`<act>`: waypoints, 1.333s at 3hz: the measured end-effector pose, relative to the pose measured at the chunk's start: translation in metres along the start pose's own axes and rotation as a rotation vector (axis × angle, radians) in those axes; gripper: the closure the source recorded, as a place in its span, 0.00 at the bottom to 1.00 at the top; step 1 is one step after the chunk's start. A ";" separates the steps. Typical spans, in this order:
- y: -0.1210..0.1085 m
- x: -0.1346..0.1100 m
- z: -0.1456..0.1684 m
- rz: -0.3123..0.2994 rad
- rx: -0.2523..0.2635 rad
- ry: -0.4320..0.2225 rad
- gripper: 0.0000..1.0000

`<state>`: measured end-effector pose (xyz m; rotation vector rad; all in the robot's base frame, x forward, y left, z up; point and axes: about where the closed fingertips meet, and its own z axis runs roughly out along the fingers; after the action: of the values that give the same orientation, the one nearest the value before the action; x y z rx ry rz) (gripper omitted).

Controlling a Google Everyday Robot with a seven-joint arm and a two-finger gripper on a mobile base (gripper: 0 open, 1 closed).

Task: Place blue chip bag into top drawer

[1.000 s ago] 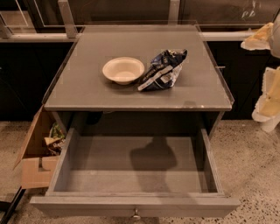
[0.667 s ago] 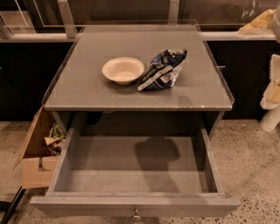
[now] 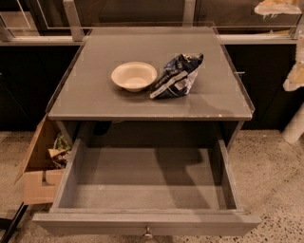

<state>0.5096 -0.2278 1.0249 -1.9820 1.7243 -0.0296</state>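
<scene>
Camera view: the blue chip bag [image 3: 176, 76] lies crumpled on the grey worktop [image 3: 95, 97], just right of a cream bowl [image 3: 134, 76]. Below, the top drawer [image 3: 142, 190] stands pulled wide open. A cardboard box [image 3: 38, 178] sits on the floor beside its left wall. My fingers [image 3: 278, 7] show as a pale shape at the top right corner, well apart from the bag; they are fully open.

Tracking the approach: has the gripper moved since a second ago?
Yes. The gripper, at top right, has risen above the rail behind the table.
</scene>
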 end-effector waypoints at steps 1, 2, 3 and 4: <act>-0.028 0.000 0.014 -0.013 0.052 -0.027 0.00; -0.054 -0.004 0.039 -0.016 0.057 -0.050 0.00; -0.077 -0.017 0.073 -0.027 0.019 -0.057 0.00; -0.077 -0.017 0.073 -0.027 0.019 -0.057 0.00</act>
<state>0.6021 -0.1808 0.9962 -1.9737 1.6554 0.0017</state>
